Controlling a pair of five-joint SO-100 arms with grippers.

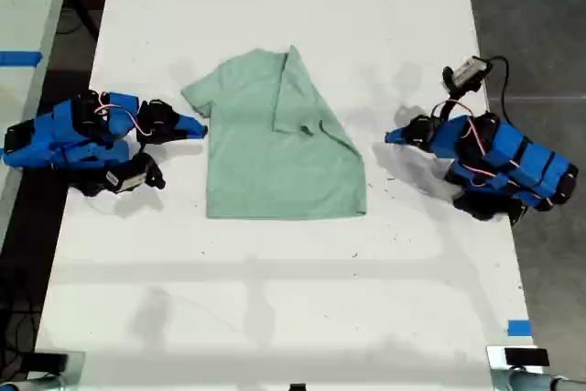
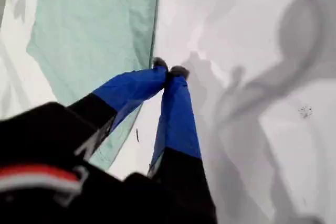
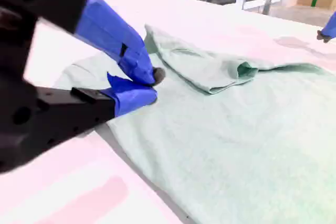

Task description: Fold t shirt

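The pale mint-green t shirt (image 1: pixel 265 157) lies flat in the middle of the white table (image 1: pixel 275 299). Its side toward the exterior view's right is folded in over the body as a flap (image 1: pixel 302 98). My first gripper (image 1: pixel 396 137) is the one on the exterior view's right. It is shut and empty (image 2: pixel 169 70), just off the shirt's straight edge (image 2: pixel 89 35). My second gripper (image 1: pixel 197 127), on the exterior view's left, is shut (image 3: pixel 152 83). It hovers over the shirt (image 3: pixel 236 145) near its sleeve, and I see no cloth between its fingers.
A second pale table with blue tape (image 1: pixel 20 58) stands at the exterior view's left, past a dark gap. A blue tape mark (image 1: pixel 519 327) sits near the table's corner at the exterior view's lower right. Wires and a small white module (image 1: pixel 467 70) ride on the first arm.
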